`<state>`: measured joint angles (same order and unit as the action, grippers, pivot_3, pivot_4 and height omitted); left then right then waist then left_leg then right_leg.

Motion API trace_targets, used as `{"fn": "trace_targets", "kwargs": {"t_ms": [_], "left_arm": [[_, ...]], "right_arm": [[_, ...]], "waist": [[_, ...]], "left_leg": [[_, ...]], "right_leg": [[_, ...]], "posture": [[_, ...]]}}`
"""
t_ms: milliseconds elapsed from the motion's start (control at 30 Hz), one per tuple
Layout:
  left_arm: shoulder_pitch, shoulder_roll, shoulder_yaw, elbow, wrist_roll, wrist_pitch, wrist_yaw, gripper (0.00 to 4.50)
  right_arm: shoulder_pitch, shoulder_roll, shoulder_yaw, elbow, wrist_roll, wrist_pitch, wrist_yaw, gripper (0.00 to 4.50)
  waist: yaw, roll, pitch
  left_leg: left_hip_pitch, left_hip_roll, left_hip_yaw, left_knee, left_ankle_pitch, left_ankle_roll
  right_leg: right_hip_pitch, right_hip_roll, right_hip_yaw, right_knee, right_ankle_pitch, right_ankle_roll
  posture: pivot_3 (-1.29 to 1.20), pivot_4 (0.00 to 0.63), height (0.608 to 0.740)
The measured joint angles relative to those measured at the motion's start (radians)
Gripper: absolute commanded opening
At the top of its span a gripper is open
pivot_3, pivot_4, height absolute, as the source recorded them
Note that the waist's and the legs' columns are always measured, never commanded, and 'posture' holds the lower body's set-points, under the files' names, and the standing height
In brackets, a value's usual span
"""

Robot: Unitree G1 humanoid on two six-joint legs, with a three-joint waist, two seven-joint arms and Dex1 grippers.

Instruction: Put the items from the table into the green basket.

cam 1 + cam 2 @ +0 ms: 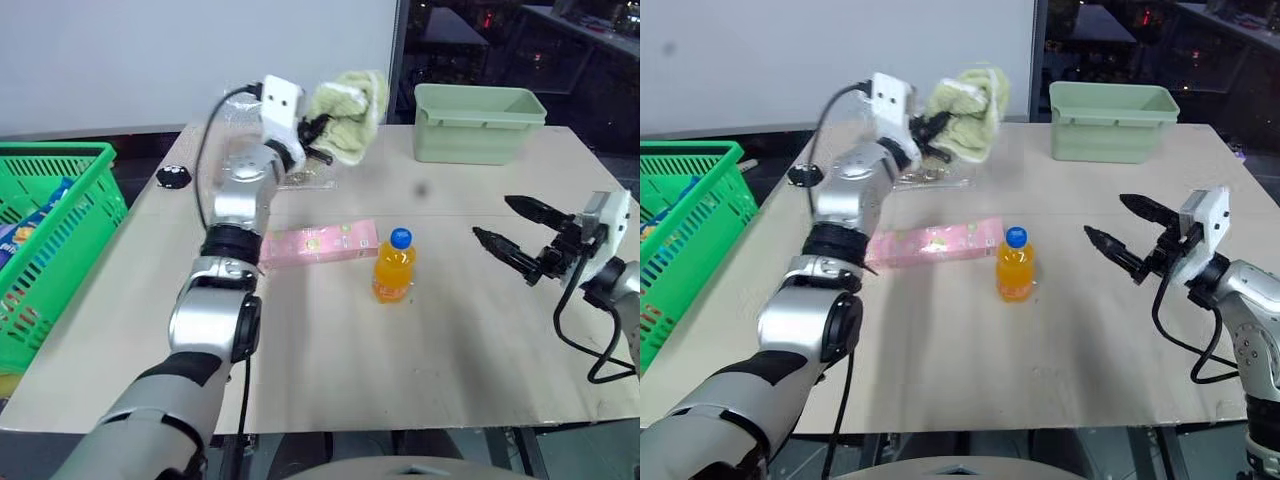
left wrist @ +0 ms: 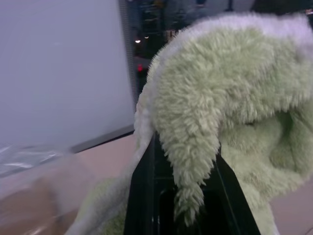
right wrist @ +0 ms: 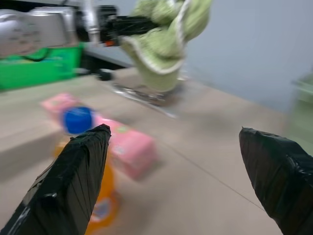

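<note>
Beige wood-look table [image 1: 330, 360] before a white wall, bearing pink box [image 1: 318, 243], orange bottle [image 1: 393, 266] and pale tub [image 1: 476, 123]. Left gripper [image 1: 318, 132] clamps the towel [image 1: 350, 112] aloft (above a clear bag [image 1: 930, 178]); right gripper [image 1: 510, 232] gapes empty. Green basket [image 1: 45, 250] sits left.

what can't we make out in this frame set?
- Green basket: cut off by the head views' left edge; contents partly hidden by its wall.
- Clear bag: mostly hidden behind the left arm and towel.
- Bottle: label blurred, partly behind a right tool finger, right wrist view.
</note>
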<state>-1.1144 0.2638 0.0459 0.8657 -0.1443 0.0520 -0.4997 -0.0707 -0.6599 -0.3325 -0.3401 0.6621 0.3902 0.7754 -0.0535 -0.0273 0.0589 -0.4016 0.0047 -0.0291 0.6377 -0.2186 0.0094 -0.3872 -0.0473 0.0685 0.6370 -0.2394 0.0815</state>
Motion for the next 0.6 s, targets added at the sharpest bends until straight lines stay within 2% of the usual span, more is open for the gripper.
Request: {"fn": "trace_targets", "kwargs": {"t_ms": [67, 200, 300, 333, 367, 600], "left_arm": [[-0.054, -0.026, -0.016, 0.115, 0.024, -0.066, -0.024, 0.06], [-0.139, -0.06, -0.017, 0.259, 0.052, -0.17, -0.032, 1.51], [-0.181, -0.07, -0.015, 0.337, 0.085, -0.211, 0.051, 2.81], [-0.19, -0.071, -0.015, 0.359, 0.093, -0.216, 0.082, 3.38], [-0.195, -0.07, -0.012, 0.379, 0.102, -0.219, 0.112, 3.65], [-0.213, -0.063, 0.005, 0.41, 0.121, -0.234, 0.154, 3.65]], "right_arm": [[0.049, 0.004, -0.021, -0.036, -0.012, 0.006, -0.042, 4.5], [0.109, 0.023, -0.031, -0.087, -0.033, 0.019, -0.113, 4.5], [0.136, 0.049, -0.04, -0.12, -0.035, 0.023, -0.163, 4.5], [0.147, 0.053, -0.04, -0.132, -0.039, 0.022, -0.173, 4.5], [0.157, 0.059, -0.04, -0.145, -0.045, 0.021, -0.179, 4.5], [0.164, 0.078, -0.037, -0.162, -0.046, 0.021, -0.194, 4.5]], "waist": [[-0.011, 0.0, 0.0], [-0.062, 0.0, 0.0], [-0.1, 0.001, -0.001], [-0.111, 0.001, -0.001], [-0.126, 0.001, -0.001], [-0.182, 0.001, -0.001]], "left_leg": [[-0.001, 0.0, 0.0, 0.0, 0.0, 0.0], [0.0, 0.0, 0.0, 0.0, 0.0, 0.0], [0.001, 0.0, 0.0, 0.0, 0.0, 0.0], [0.001, 0.0, 0.0, 0.0, 0.0, 0.0], [0.001, 0.0, 0.0, 0.0, 0.0, 0.0], [0.002, 0.0, -0.001, 0.0, 0.0, 0.0]], "right_leg": [[0.0, 0.0, 0.0, -0.001, 0.0, 0.0], [0.0, 0.0, 0.001, -0.001, 0.0, 0.001], [0.0, 0.0, 0.001, 0.001, -0.002, 0.004], [0.0, 0.0, 0.001, 0.001, -0.002, 0.005], [0.0, 0.0, 0.001, 0.002, -0.002, 0.005], [0.0, 0.0, 0.001, 0.004, -0.002, 0.006]], "posture": [[-0.25, 0.0, 0.74], [-0.28, 0.0, 0.74], [-0.29, 0.0, 0.74], [-0.29, 0.0, 0.74], [-0.29, 0.0, 0.74], [-0.28, 0.0, 0.74]]}}
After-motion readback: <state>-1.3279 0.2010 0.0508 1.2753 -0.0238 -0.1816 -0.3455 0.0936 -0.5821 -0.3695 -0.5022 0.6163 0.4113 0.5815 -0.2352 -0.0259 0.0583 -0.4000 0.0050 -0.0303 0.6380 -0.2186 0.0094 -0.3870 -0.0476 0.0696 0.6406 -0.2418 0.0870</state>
